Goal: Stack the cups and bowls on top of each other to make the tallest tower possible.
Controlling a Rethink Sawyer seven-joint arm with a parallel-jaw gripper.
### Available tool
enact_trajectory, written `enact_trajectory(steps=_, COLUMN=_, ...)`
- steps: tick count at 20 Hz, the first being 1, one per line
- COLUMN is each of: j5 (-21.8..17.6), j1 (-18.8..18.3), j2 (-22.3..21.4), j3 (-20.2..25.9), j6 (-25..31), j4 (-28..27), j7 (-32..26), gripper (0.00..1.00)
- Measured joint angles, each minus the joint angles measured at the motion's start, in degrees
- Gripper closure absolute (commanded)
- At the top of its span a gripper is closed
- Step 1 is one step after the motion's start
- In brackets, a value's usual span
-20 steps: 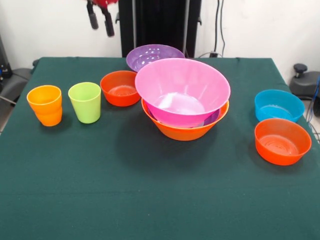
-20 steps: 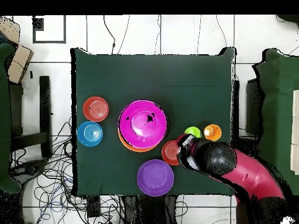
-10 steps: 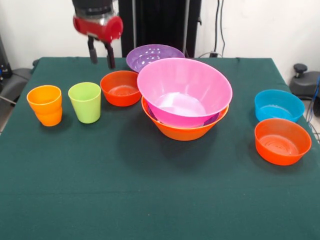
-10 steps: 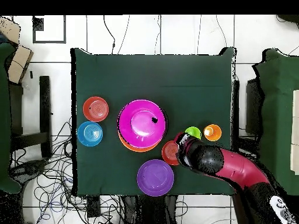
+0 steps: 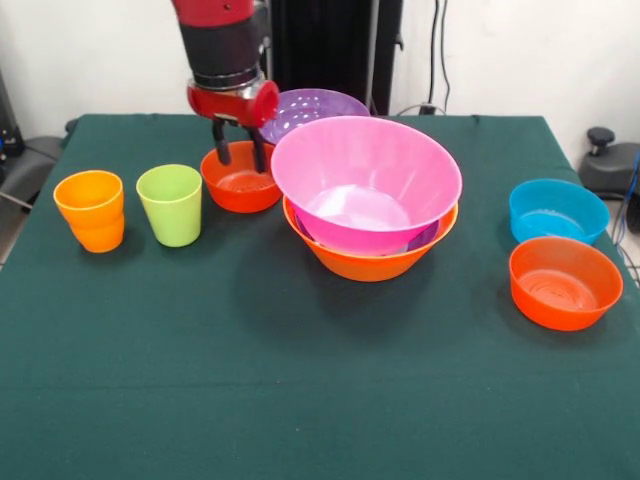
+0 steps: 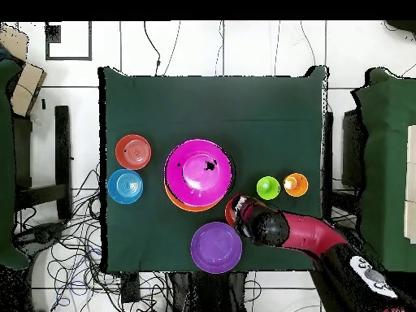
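Green cloth table (image 5: 300, 400) against white wall; gripper (image 5: 238, 152), fingers apart, above small red-orange bowl (image 5: 240, 180)

- arm (image 5: 225, 40): cut off by the top edge in the front view.
- small red-orange bowl (image 5: 240, 182): nearly all covered by the arm in the overhead view; only a sliver shows.
- far purple bowl (image 5: 305, 108): its near part hidden behind the pink bowl (image 5: 365, 175) and its left rim behind the gripper (image 5: 239, 150).
- second purple bowl (image 5: 424, 236): only a rim sliver visible between the pink bowl and the yellow-orange bowl (image 5: 370, 262).
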Motion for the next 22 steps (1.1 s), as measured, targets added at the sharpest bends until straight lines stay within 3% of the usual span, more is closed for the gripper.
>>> enact_trajectory(steps=9, j5=-3.0, j1=0.4, j2=2.2, j3=0.1, j6=0.0, j4=0.0, j7=0.0, gripper=0.00)
enact_trajectory(steps=16, j5=-3.3, j1=-1.3, j2=2.3, j3=1.0, j6=0.0, j4=0.0, j7=0.0, gripper=0.00)
enact_trajectory(steps=22, j5=-2.9, j1=-3.9, j2=-1.1, j3=3.2, j6=0.5, j4=2.0, j7=0.0, gripper=0.00)
